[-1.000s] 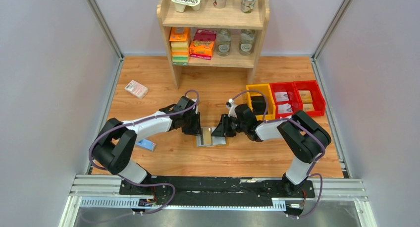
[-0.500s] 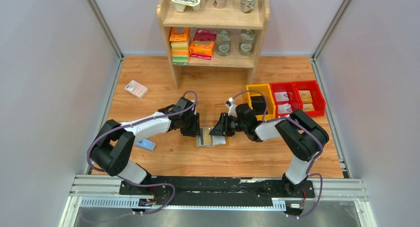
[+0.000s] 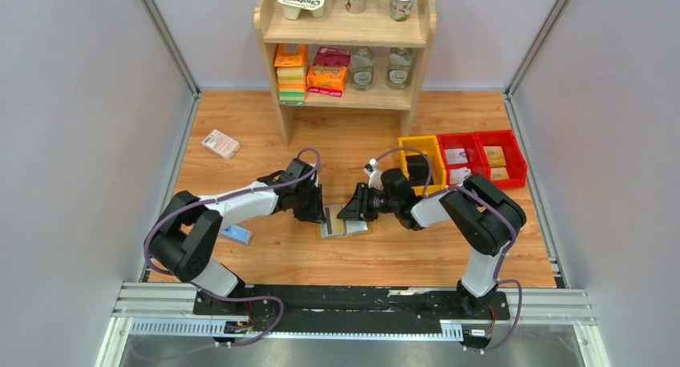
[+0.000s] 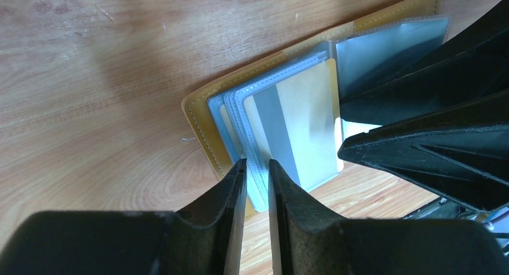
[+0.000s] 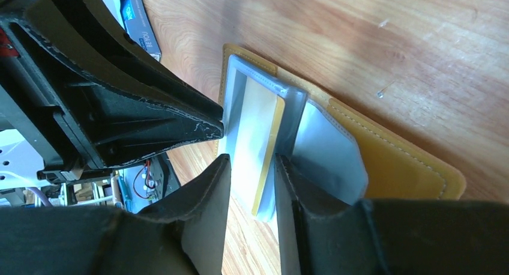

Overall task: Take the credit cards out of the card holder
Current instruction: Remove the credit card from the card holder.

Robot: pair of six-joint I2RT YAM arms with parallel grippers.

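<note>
The tan card holder (image 3: pixel 359 225) lies open on the wooden table between both arms. In the left wrist view its leather cover (image 4: pixel 201 122) holds grey-blue plastic sleeves fanned out, with a cream card (image 4: pixel 300 125) with a grey stripe on top. My left gripper (image 4: pixel 257 164) (image 3: pixel 319 213) is part open at the sleeves' near edge. My right gripper (image 5: pixel 251 161) (image 3: pixel 353 211) is open, and its fingers straddle a raised sleeve with the yellow-edged card (image 5: pixel 258 131) in it. The cover (image 5: pixel 396 161) lies flat to the right.
A blue bar (image 3: pixel 236 234) lies beside the left arm. A pink-white packet (image 3: pixel 220 143) lies at the far left. A wooden shelf (image 3: pixel 345 46) with goods stands at the back. Yellow (image 3: pixel 421 155) and red bins (image 3: pixel 481 159) stand at the right.
My right gripper has moved slightly left toward the left gripper. The card holder has shifted and turned a little with it. The left gripper stays on the sleeves.
</note>
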